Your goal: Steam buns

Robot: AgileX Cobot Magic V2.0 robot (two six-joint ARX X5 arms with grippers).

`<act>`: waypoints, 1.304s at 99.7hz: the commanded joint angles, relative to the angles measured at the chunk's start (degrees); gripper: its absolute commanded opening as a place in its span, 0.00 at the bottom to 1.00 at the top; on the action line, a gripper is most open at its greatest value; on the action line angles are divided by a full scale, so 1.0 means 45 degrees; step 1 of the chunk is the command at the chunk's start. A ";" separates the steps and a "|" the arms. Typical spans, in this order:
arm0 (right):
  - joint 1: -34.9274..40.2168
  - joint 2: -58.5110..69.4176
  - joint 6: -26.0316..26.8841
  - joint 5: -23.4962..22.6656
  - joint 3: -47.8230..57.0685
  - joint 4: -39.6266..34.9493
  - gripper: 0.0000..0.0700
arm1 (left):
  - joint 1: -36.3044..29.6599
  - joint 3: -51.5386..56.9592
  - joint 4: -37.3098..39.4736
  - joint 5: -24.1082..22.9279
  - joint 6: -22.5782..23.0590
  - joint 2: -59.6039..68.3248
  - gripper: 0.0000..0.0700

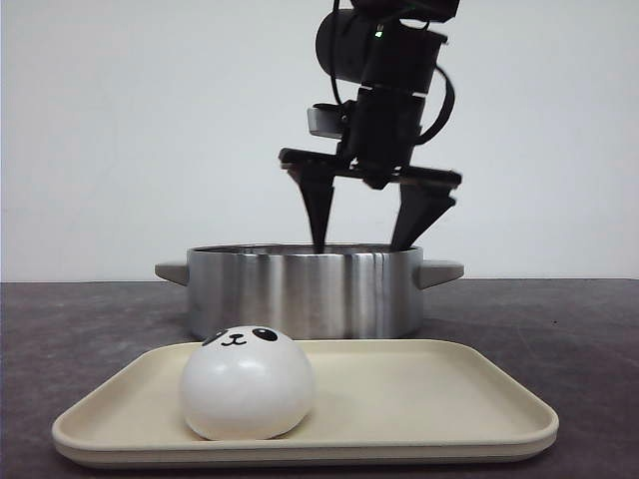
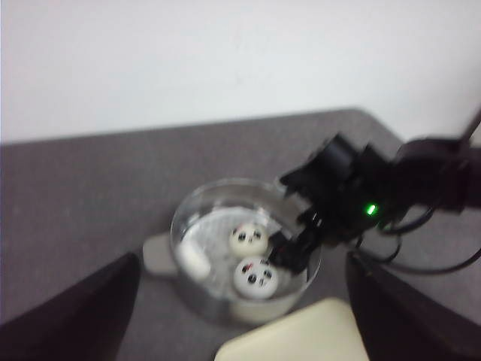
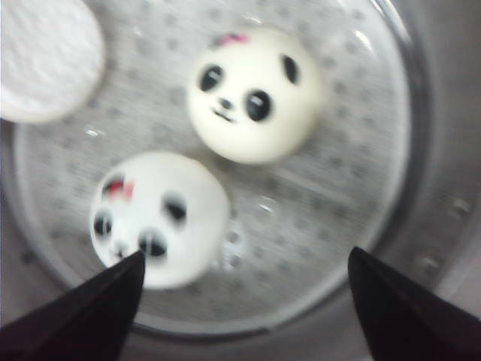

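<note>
Four buns show across the views, three of them smooth, matte white domes with black panda faces. One bun sits on a shallow cream tray with rounded corners and a raised lip, on the tray's left half, its face turned up toward the pot. The tray lies just in front of the pot, a round brushed-steel vessel with grey side handles, standing on a dark grey, finely textured table.

Inside the pot the floor is a shiny perforated steamer plate. Two panda buns rest on it: one with a small pink bow mark above its face, and another with a red mark, lying close beside the first but apart from it. A fourth white round, showing a plain, slightly grainy surface and no face, lies against the pot wall.

The right gripper hangs above the pot's opening with its dark, tapering fingers spread wide, the tips just at rim level and holding nothing. In its wrist view the red-marked bun lies beside one fingertip; the other fingertip is over bare plate.

The left gripper hovers well back from the pot, its fingers spread, empty.
</note>
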 commanded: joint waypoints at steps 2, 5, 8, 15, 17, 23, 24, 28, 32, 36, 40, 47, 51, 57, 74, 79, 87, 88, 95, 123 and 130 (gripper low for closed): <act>0.0049 -0.0423 -0.0471 0.0403 0.0758 -0.0335 0.15 | -0.0078 0.0209 -0.0393 0.0097 -0.0073 0.0466 0.72; 0.0049 -0.0597 -0.0607 0.0432 0.0850 -0.0447 0.00 | -0.0078 0.0175 -0.0534 0.0151 -0.0126 0.0583 0.72; 0.0049 -0.0869 -0.0811 0.0432 0.0903 -0.0476 0.02 | -0.0092 0.0102 -0.0709 0.0272 -0.0233 0.0743 0.72; 0.0102 -0.1734 -0.0967 0.0432 0.0923 -0.0408 0.03 | -0.0165 -0.0272 -0.0937 0.0792 -0.0544 0.1044 0.72; 0.0146 -0.2001 -0.0967 0.0432 0.0923 -0.0389 0.03 | -0.0204 -0.0427 -0.0962 0.0952 -0.0661 0.1122 0.72; 0.0306 -0.2871 -0.0971 0.0427 0.0923 -0.0330 0.03 | -0.0325 -0.0991 -0.0933 0.1302 -0.0899 0.1341 0.72; 0.0335 -0.3026 -0.0976 0.0427 0.0923 -0.0330 0.03 | -0.0355 -0.1103 -0.0908 0.1331 -0.0947 0.1370 0.72; 0.0466 -0.3687 -0.1039 0.0427 0.0923 -0.0359 0.03 | -0.0476 -0.1559 -0.0772 0.1394 -0.1098 0.1496 0.72; 0.0627 -0.4347 -0.1107 0.0427 0.0923 -0.0384 0.03 | -0.0641 -0.2093 -0.0549 0.1413 -0.1297 0.1613 0.72; 0.0797 -0.5017 -0.1146 0.0427 0.0923 -0.0393 0.03 | -0.0835 -0.2676 -0.0209 0.1506 -0.1545 0.1734 0.72; 0.0971 -0.5688 -0.1146 0.0427 0.0923 -0.0398 0.03 | -0.1054 -0.3288 0.0209 0.1661 -0.1860 0.1855 0.72; 0.1273 -0.6781 -0.1151 0.0432 0.0923 -0.0393 0.02 | -0.1486 -0.4391 0.1088 0.1836 -0.2501 0.2142 0.73; 0.1423 -0.7358 -0.1219 0.0432 0.0923 -0.0398 0.02 | -0.1773 -0.5022 0.1632 0.1831 -0.2822 0.2385 0.73; 0.1603 -0.8106 -0.1345 0.0437 0.0923 -0.0398 0.02 | -0.2171 -0.5697 0.2259 0.1831 -0.3060 0.2846 0.73; 0.1719 -0.9632 -0.1477 0.0476 0.0923 -0.0670 0.02 | -0.3264 -0.6309 0.3172 0.1807 -0.3274 0.4765 0.73; 0.1719 -0.9933 -0.1486 0.0622 0.0923 -0.0835 0.02 | -0.3541 -0.6309 0.3434 0.1812 -0.3288 0.5367 0.73; 0.1719 -1.0297 -0.1715 0.0894 0.0923 -0.1151 0.02 | -0.3968 -0.6309 0.4002 0.1812 -0.3337 0.6416 0.73; 0.1719 -1.0331 -0.1749 0.0937 0.0923 -0.1190 0.02 | -0.4017 -0.6309 0.4075 0.1812 -0.3342 0.6547 0.73; 0.1719 -1.0550 -0.1821 0.1156 0.0923 -0.1496 0.02 | -0.4299 -0.6309 0.4590 0.1812 -0.3453 0.7388 0.73; 0.1719 -1.0870 -0.2064 0.1350 0.0923 -0.2210 0.02 | -0.4556 -0.6309 0.5702 0.1496 -0.4090 0.9690 0.74; 0.1719 -1.0875 -0.2098 0.1345 0.0923 -0.2215 0.02 | -0.4546 -0.6309 0.5790 0.1355 -0.4090 0.9933 0.74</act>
